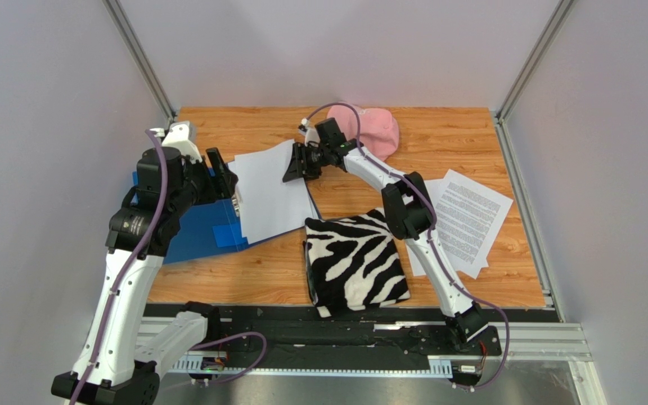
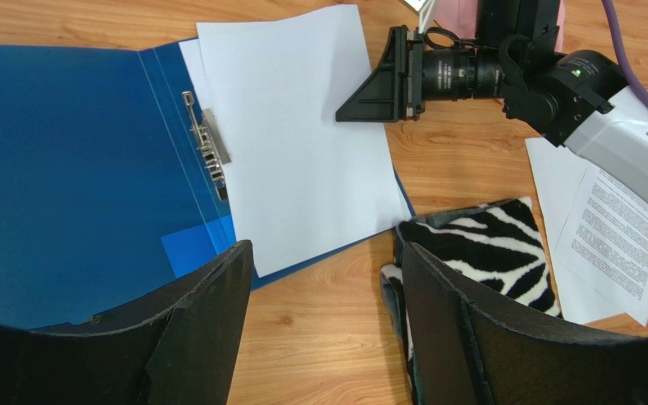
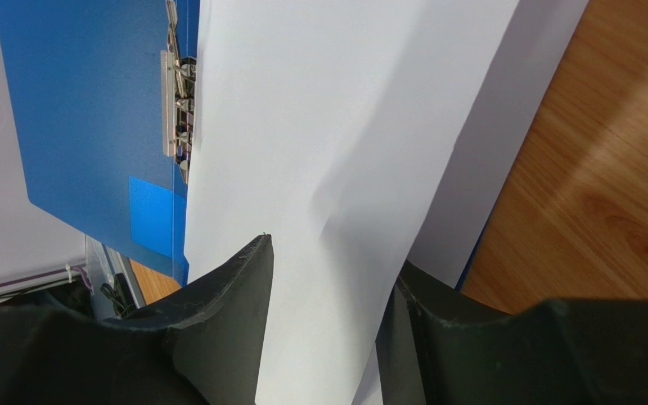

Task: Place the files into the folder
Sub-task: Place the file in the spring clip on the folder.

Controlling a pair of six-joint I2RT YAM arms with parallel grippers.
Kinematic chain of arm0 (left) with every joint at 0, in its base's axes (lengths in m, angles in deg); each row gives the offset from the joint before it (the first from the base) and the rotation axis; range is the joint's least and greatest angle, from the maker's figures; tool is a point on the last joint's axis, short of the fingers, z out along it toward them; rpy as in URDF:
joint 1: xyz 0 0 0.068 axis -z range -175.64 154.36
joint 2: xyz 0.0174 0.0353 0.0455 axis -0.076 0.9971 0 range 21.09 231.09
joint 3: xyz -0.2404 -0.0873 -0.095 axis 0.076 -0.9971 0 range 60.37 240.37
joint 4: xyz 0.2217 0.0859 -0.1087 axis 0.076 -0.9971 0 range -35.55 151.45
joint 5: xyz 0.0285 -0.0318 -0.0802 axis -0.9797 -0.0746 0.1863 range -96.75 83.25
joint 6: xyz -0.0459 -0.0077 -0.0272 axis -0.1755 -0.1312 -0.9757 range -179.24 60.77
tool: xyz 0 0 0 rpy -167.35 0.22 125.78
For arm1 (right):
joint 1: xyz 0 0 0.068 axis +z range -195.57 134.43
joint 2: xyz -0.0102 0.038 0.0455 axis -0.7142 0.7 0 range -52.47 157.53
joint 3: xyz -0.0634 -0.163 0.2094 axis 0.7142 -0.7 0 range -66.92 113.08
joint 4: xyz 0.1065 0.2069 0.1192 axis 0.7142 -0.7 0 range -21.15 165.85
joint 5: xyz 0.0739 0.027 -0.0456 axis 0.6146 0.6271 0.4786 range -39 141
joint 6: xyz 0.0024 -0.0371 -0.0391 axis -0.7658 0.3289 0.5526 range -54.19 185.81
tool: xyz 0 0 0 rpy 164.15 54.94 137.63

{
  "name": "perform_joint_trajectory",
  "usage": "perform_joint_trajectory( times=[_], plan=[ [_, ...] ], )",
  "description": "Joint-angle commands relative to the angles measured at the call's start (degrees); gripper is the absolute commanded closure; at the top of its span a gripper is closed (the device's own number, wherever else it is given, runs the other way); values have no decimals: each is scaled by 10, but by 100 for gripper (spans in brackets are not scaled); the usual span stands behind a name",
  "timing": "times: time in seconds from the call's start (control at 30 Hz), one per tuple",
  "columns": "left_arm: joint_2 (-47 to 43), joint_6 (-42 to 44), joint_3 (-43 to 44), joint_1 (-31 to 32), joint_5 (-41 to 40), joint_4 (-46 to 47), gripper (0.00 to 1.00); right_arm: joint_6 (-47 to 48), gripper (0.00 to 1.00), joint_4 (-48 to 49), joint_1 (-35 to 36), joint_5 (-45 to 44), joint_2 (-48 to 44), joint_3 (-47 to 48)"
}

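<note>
The blue folder (image 1: 182, 234) lies open at the left of the table, its metal clip (image 2: 207, 143) showing. Blank-side white sheets (image 1: 268, 196) lie on its right half. They also show in the left wrist view (image 2: 302, 143) and the right wrist view (image 3: 319, 126). My right gripper (image 1: 296, 166) is at the sheets' far right edge. Its jaws stand apart with the top sheet's slightly lifted edge between them (image 3: 332, 261). More printed files (image 1: 468, 219) lie at the right. My left gripper (image 2: 327, 249) is open and empty, high above the folder.
A zebra-striped folded cloth (image 1: 354, 261) lies at the front middle, touching the folder's corner and lying just left of the printed files. A pink cap (image 1: 375, 131) sits at the back. Grey walls close in the table on three sides.
</note>
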Motion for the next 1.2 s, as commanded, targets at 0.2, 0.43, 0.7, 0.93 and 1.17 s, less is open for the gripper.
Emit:
perform_joint_trajectory(
  times=[0.2,0.43,0.7,0.93,1.17],
  plan=[
    [-10,4,-2,0,9,16,26,17,73,26,0,-27,-106,-82],
    [-15,8,-2,0,6,13,27,50,100,9,-3,7,-87,-52],
    [-13,9,-3,0,8,15,27,101,100,-24,-24,90,-39,8],
    [-10,7,-2,0,14,15,27,84,100,-18,-24,146,21,77],
    [-8,7,-4,0,14,15,27,79,100,-7,-23,142,27,79]
  ],
)
